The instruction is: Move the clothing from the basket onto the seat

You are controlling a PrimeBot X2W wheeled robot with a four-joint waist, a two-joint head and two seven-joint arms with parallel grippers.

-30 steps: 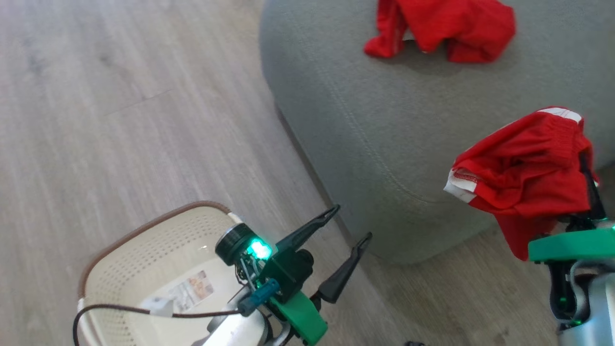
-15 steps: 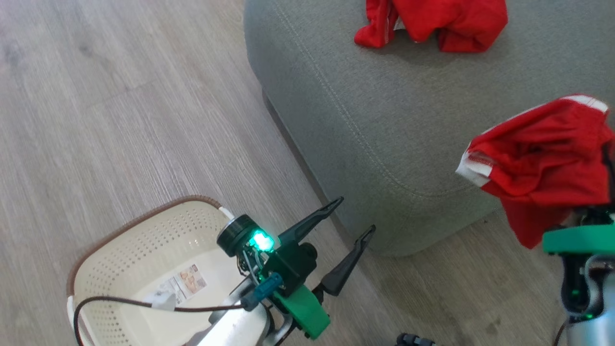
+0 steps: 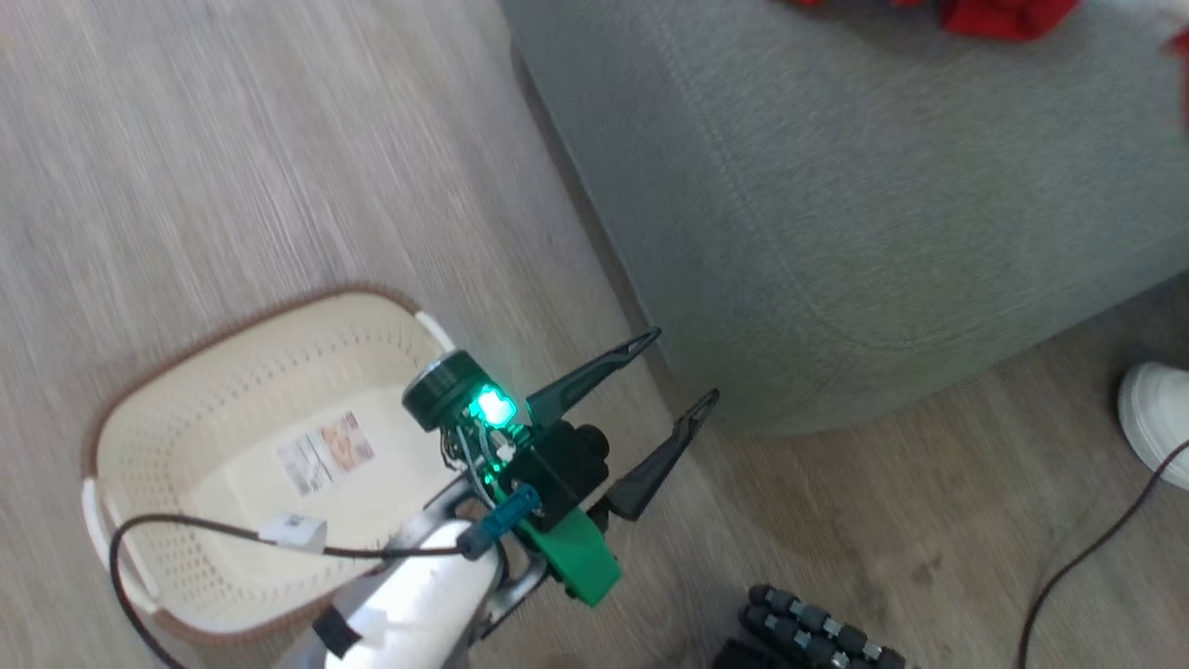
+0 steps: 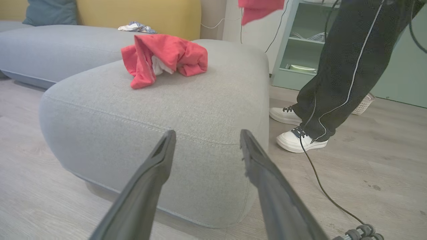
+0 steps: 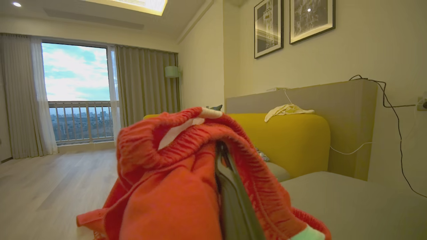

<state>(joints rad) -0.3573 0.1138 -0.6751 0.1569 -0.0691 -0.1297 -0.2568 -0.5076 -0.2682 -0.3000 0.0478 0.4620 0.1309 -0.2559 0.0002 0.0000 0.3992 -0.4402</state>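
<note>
The cream basket (image 3: 232, 362) stands on the floor at the lower left with a paper label (image 3: 325, 452) on its bottom. My left gripper (image 3: 683, 367) hangs open between the basket and the grey seat (image 3: 836, 214), holding nothing. In the left wrist view its fingers (image 4: 160, 166) point at the seat's (image 4: 200, 110) front, and one red garment (image 4: 166, 58) lies bunched on top. A second red garment (image 5: 173, 186) with an elastic waistband drapes over my right gripper (image 5: 222, 150), which is shut on it. A red piece of clothing (image 4: 260, 8) hangs above the seat's far side.
A person in dark trousers (image 4: 343, 66) and white shoes (image 4: 300, 141) stands right of the seat, one shoe (image 3: 1156, 418) at the right edge. A cable (image 3: 1087, 557) trails across the floor. A teal shelf (image 4: 300, 50) and a yellow sofa back (image 5: 293, 140) stand behind.
The head camera has swung, shifting the whole picture. My right gripper with its red garment has gone up out of the head view's right side. The left gripper stays open.
</note>
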